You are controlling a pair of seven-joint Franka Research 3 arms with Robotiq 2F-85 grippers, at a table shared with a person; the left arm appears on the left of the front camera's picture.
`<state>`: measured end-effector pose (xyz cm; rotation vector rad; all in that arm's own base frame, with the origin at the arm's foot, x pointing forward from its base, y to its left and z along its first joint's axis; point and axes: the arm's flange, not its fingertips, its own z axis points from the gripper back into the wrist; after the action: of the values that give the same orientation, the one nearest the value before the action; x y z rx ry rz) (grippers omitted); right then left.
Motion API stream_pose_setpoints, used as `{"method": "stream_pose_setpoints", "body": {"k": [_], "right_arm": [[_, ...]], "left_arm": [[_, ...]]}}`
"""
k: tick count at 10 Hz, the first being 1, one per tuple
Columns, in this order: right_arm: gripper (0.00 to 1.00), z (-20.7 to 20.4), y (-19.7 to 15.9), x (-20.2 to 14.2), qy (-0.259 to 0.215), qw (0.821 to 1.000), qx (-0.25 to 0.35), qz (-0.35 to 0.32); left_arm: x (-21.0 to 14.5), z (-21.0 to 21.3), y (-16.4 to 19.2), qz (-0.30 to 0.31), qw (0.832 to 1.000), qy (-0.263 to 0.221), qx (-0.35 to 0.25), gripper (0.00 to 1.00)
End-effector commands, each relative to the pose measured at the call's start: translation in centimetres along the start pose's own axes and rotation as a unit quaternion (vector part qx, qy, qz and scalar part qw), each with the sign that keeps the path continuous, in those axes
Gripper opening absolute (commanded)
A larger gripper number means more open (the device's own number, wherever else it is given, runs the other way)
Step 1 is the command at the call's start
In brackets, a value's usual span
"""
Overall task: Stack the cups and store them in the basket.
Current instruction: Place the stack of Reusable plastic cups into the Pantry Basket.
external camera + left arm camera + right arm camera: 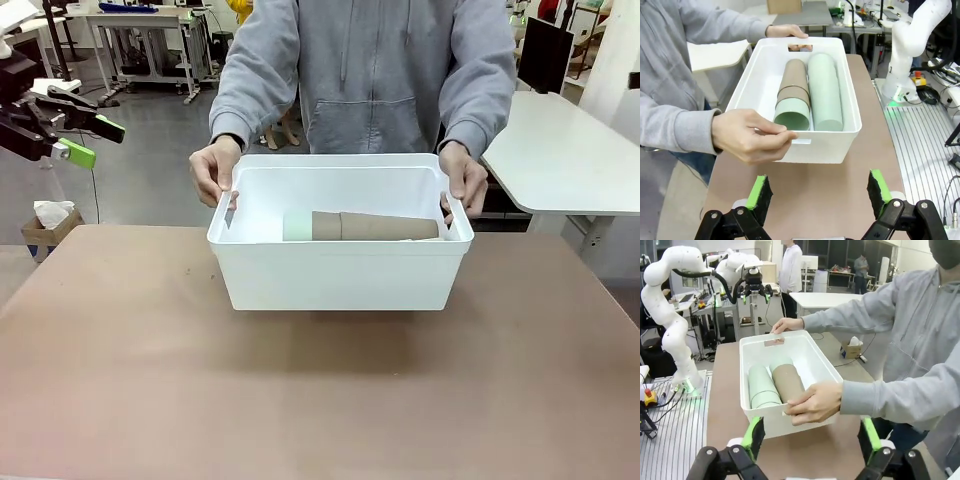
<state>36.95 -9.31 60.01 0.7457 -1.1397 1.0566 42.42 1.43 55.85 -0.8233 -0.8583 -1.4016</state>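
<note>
The storing step looks finished: the cups [810, 95] lie on their sides inside the basket [340, 275], in two nested stacks side by side, one tan-brown with a mint one at its end, the other all pale mint green. The basket is held up above the tabletop [300, 400], and the person's hands [215, 172] grip its two short rims. I judge the next move is for the person to carry the basket away, with both arms kept back from it. The left tool [820, 192] is spread wide and holds nothing. The right tool [810, 437] is also spread and empty, well away from the basket.
</note>
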Motion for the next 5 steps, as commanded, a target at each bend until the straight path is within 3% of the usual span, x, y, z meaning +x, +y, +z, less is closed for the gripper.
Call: {"method": "stream_pose_setpoints", "body": {"k": [1,5], "right_arm": [[1.0,-0.8,0.23,0.75,-0.003,1.0,0.006,0.01],[1.0,-0.8,0.23,0.75,-0.003,1.0,0.006,0.01]], "left_arm": [[0.07,0.07,-0.17,-0.002,1.0,0.003,-0.004,1.0],[0.07,0.07,-0.17,-0.002,1.0,0.003,-0.004,1.0]]}}
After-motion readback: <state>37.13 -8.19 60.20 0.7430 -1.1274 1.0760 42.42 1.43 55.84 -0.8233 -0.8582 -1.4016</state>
